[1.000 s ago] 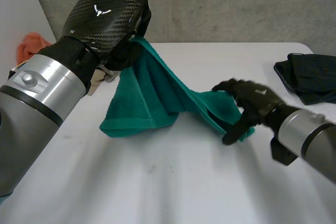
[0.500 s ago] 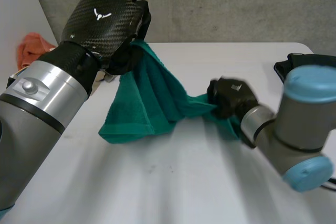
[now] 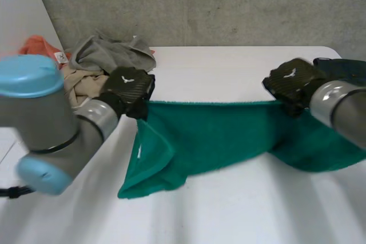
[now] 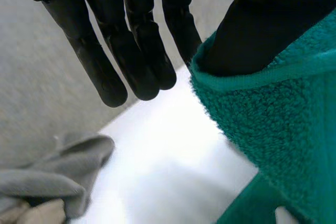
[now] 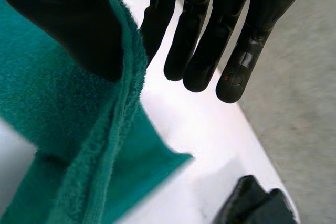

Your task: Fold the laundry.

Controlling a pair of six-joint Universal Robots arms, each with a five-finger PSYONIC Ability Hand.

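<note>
Green towel [image 3: 217,135] hangs stretched above the table [image 3: 229,215], its lower part resting there. Left hand [image 3: 128,88] pinches one top corner between thumb and nearest finger, remaining fingers straight. Right hand [image 3: 291,84] pinches the opposite top corner likewise.

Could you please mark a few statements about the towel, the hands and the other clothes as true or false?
1. The left hand and right hand each hold the towel by its upper edge. True.
2. The towel lies folded flat. False: it is stretched between the hands, its lower part on the table.
3. A grey garment lies beyond the left hand. True.
4. The dark garment is beside the left hand. False: the dark garment is by the right hand.
</note>
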